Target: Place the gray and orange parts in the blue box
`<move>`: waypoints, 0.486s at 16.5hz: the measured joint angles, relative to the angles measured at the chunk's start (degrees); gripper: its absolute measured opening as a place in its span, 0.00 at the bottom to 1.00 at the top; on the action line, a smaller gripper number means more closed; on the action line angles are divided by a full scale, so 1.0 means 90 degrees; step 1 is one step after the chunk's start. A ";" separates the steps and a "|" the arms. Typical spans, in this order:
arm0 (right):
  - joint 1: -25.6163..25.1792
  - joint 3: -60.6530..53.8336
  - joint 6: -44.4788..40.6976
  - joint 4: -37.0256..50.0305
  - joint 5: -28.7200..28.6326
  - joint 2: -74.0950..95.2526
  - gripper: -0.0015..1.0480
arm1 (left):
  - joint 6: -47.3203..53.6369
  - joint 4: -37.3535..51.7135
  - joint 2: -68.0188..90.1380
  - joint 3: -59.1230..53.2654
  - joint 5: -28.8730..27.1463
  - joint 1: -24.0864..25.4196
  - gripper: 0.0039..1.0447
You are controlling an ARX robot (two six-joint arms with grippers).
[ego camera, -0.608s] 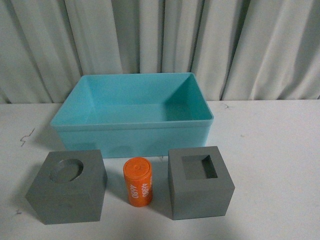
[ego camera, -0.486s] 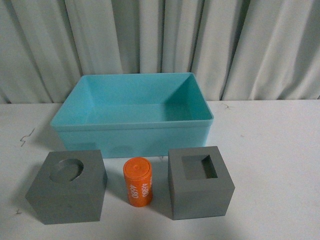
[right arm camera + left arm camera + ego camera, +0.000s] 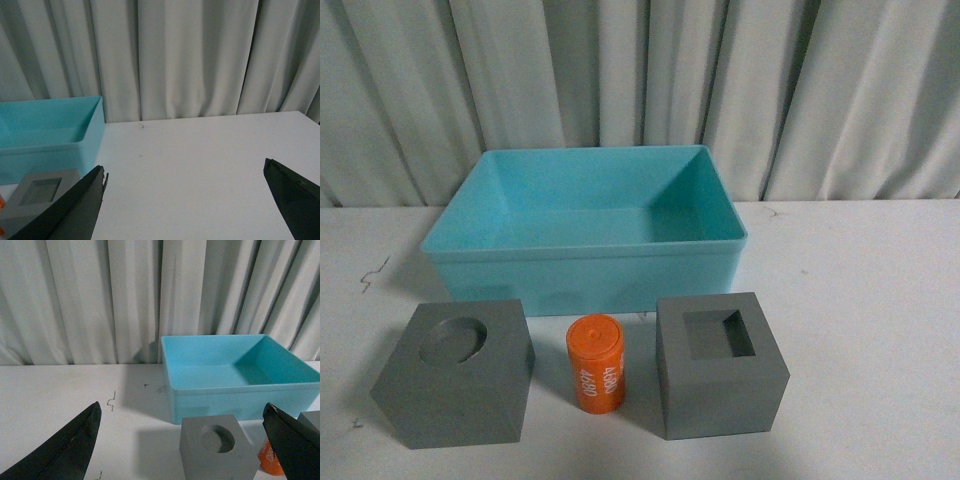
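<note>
White tabletop (image 3: pixel 860 300) before pale pleated curtains (image 3: pixel 620 80) holds the blue box (image 3: pixel 585 270); both arms' jaws gape empty.

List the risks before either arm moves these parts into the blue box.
1. The orange cylinder stands upright in the narrow gap between the round-recess cube and the square-recess cube. A finger closing on either cube may tip the cylinder and let it roll.
2. Both cubes sit close in front of the blue box. A low lift might strike its rim.
</note>
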 joint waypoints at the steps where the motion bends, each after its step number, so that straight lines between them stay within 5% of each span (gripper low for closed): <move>1: 0.0000 0.0000 0.0000 0.0000 0.0000 0.0000 0.94 | -0.0002 0.0000 0.0000 0.0000 0.0000 0.0000 0.94; 8: 0.0000 0.0000 0.0000 0.0000 0.0000 0.0000 0.94 | -0.0002 0.0000 0.0000 0.0000 0.0000 0.0000 0.94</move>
